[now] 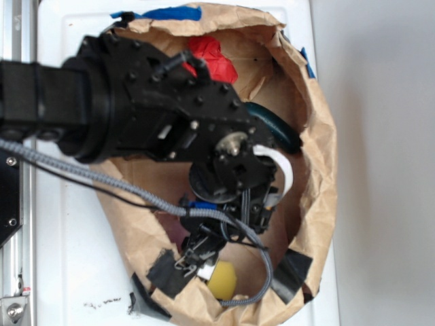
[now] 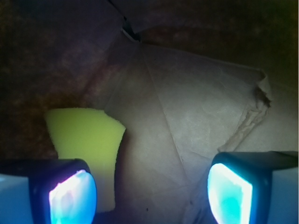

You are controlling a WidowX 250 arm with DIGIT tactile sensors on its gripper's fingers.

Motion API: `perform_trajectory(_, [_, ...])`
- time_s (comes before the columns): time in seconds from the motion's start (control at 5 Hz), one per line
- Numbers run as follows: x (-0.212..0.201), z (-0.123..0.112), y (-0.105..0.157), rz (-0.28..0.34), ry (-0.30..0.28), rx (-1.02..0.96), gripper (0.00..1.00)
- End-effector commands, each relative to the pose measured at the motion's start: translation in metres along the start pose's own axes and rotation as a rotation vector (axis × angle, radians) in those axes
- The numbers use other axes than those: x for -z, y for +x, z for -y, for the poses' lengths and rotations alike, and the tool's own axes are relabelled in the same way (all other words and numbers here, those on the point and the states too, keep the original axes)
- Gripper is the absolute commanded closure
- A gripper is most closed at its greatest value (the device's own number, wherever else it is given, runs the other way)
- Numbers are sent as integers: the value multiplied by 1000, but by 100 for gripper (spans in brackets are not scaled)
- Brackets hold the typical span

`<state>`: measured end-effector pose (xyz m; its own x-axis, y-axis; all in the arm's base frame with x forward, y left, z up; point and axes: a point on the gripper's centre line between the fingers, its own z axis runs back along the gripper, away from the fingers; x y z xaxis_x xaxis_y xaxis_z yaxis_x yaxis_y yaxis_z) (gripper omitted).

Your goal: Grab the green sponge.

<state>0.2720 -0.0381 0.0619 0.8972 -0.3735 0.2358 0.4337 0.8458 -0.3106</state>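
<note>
Down low, my own left finger (image 2: pixel 70 196) is hiding the bottom of the one green sponge (image 2: pixel 86 140) at lower left, my claw (image 2: pixel 152 191) gaping wide and holding nothing.

Items counted: one green sponge (image 1: pixel 222 280), one red paper wad (image 1: pixel 214 58), one dark green oblong (image 1: pixel 275 125), one paper bag (image 1: pixel 319 170).

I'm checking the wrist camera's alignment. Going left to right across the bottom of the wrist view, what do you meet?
Left fingertip pad → green sponge, just inside that pad → bare brown paper → right fingertip pad. The gripper is open.
</note>
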Motion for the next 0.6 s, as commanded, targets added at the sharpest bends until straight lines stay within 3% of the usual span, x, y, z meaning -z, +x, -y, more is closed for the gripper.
perform_trajectory(0.0, [-11,29,7,19,-44,170,0])
perform_trajectory(0.4, [-16,45,3,32,-86,208,0])
